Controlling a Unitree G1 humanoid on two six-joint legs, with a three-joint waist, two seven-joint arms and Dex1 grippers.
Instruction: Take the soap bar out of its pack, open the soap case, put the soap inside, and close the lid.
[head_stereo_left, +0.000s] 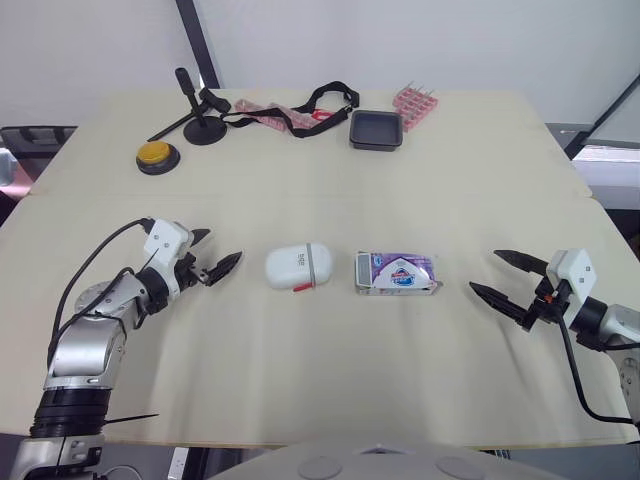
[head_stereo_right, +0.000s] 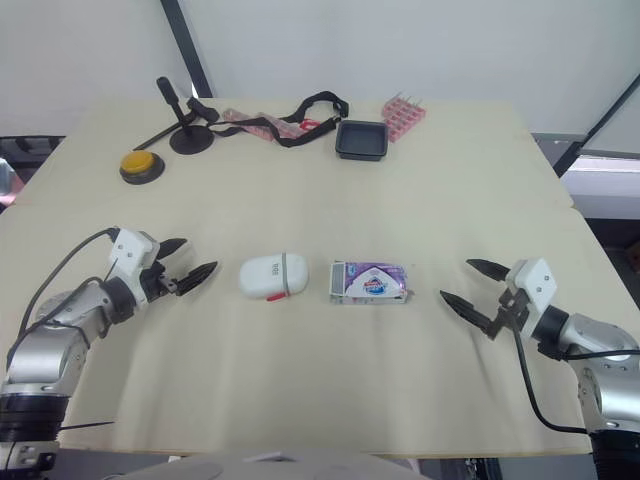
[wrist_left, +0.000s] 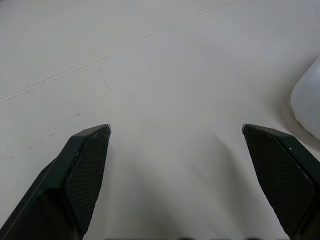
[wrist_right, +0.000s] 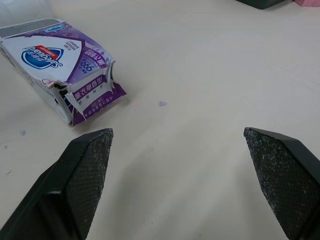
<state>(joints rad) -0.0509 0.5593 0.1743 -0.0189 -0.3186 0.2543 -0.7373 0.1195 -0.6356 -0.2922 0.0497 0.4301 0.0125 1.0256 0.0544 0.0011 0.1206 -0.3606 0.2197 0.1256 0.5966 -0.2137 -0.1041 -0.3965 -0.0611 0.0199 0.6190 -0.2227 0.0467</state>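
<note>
Right gripper (head_stereo_left: 485, 271) gaping, soap pack (head_stereo_left: 397, 272) nearby

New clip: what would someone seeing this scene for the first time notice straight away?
In the middle, a white soap case lies shut beside a purple-and-white soap pack, whose end towards the right gripper is torn open. That gripper and the left gripper flank the pair, both open and touching neither. Farther back sit a yellow button and a black tray.
</note>
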